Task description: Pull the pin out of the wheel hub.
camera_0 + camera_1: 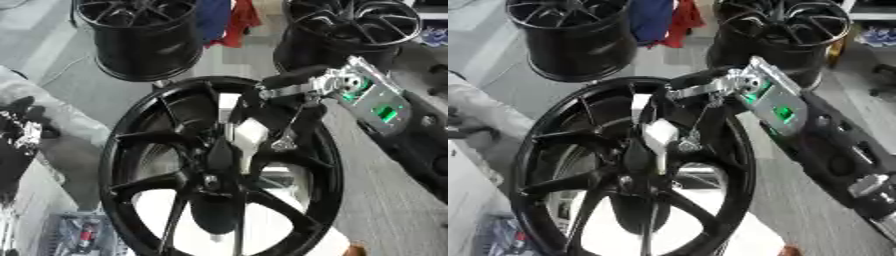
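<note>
The pin (661, 137), pale and upright, sits at the centre of the black wheel hub (623, 185), between the spokes. The right hand (677, 120) reaches in from the upper right, its fingers (686, 145) curled round the pin. Two more wheels (144, 37) stand behind on the floor.

Black arm (833, 150), silver wrist, green lights

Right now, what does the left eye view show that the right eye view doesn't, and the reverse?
Only the left eye: more of a grey tray of small items at lower left. Only the right eye: more of the right forearm, down to a silver joint. Both: the right hand reaching in among the spokes of the black wheel hub, two more black wheels behind. I can make out the pin in both.
</note>
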Motion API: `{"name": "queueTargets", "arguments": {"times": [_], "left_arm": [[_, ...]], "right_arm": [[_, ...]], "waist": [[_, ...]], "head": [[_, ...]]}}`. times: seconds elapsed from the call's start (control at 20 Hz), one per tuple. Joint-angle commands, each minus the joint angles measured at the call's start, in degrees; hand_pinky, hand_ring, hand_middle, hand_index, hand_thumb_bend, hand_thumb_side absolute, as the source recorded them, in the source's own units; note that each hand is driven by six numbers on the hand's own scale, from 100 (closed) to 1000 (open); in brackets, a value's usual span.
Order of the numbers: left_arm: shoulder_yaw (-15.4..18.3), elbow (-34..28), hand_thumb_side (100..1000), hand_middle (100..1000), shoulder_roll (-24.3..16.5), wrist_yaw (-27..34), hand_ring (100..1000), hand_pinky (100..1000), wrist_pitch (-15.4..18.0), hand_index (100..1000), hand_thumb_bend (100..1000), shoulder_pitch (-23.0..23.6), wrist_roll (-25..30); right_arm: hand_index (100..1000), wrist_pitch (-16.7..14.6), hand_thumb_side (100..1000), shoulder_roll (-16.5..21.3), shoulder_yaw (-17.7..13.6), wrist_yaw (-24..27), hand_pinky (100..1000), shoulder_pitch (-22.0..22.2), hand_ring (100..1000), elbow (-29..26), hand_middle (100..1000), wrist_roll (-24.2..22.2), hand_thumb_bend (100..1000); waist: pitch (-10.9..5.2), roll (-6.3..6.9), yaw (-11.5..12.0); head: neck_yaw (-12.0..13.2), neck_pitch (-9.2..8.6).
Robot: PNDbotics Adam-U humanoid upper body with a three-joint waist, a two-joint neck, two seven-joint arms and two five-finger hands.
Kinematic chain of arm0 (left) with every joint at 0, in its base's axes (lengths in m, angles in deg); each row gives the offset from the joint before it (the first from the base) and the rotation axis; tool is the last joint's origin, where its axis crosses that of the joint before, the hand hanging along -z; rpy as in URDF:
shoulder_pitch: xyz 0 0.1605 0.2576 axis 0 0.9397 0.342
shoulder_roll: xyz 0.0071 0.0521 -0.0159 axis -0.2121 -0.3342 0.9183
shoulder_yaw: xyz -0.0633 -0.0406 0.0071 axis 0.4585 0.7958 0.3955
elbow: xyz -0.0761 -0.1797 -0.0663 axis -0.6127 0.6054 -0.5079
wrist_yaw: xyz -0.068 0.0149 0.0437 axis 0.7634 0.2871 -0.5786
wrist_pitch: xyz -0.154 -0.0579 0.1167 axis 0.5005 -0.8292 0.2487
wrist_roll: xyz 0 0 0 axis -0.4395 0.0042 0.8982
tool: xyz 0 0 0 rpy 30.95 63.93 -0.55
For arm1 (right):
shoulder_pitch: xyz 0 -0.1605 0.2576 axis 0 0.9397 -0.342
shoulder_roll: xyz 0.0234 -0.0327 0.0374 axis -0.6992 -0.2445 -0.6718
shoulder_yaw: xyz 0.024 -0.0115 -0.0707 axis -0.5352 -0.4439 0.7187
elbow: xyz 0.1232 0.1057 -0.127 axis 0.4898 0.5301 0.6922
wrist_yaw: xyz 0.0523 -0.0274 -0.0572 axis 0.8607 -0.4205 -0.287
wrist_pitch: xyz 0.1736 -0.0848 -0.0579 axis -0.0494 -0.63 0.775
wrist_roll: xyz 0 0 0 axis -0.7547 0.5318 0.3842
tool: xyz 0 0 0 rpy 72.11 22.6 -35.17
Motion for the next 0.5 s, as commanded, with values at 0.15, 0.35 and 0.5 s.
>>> {"name": "queueTargets", "arguments": {"times": [0.15, 0.35, 0.5], "left_arm": [[0.03, -1.11, 572, 678, -0.76, 0.27, 680, 591, 0.14, 835, 211, -0.87, 0.21], [0.08, -1.12, 573, 678, -0.75, 0.26, 680, 591, 0.14, 835, 209, -0.86, 0.16], [0.08, -1.15, 573, 678, -0.75, 0.27, 680, 592, 0.15, 836, 209, -0.89, 0.17]], "right_arm": [[868, -0.71, 239, 0.61, -0.32, -0.98, 770, -0.70, 788, 0.27, 783, -0.74, 274], [858, -1.08, 242, 0.52, -0.20, -1.75, 767, -0.24, 781, 0.89, 774, -1.19, 255], [845, -1.42, 238, 0.32, -0.19, -2.25, 764, -0.07, 776, 1.57, 763, -1.26, 251]], "waist": [[-0.54, 0.12, 0.02], [-0.51, 0.13, 0.02], [-0.50, 0.13, -0.01]], "head": [[-0.05, -0.24], [0.00, -0.22], [0.00, -0.23]]}}
